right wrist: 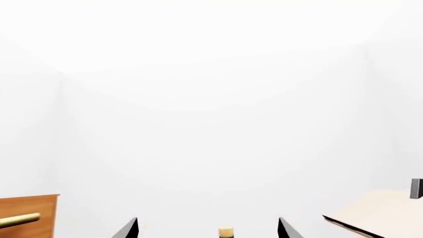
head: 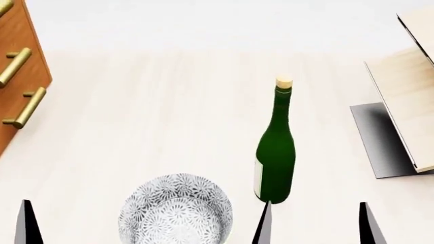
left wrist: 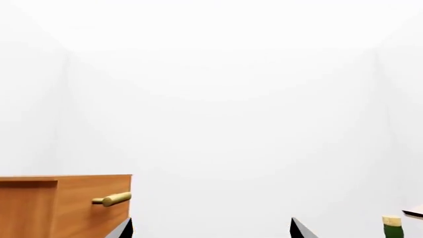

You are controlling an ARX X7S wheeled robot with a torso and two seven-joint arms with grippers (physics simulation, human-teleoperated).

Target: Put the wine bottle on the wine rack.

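The wine bottle (head: 275,152), dark green with a pale cork, stands upright on the pale table, right of centre. Its cork also shows in the right wrist view (right wrist: 225,232) and in the left wrist view (left wrist: 392,222). The wine rack (head: 407,96), slanted light wood boards on a grey metal base, stands at the right edge. My right gripper (head: 316,223) is open and empty, just in front of the bottle and slightly to its right. My left gripper (left wrist: 211,229) is open and empty; only one of its fingers (head: 27,223) shows at the head view's lower left.
A patterned bowl (head: 178,211) sits at the near edge, left of the bottle. A brown drawer cabinet with brass handles (head: 20,76) stands at the far left. The rack's board edge shows in the right wrist view (right wrist: 377,214).
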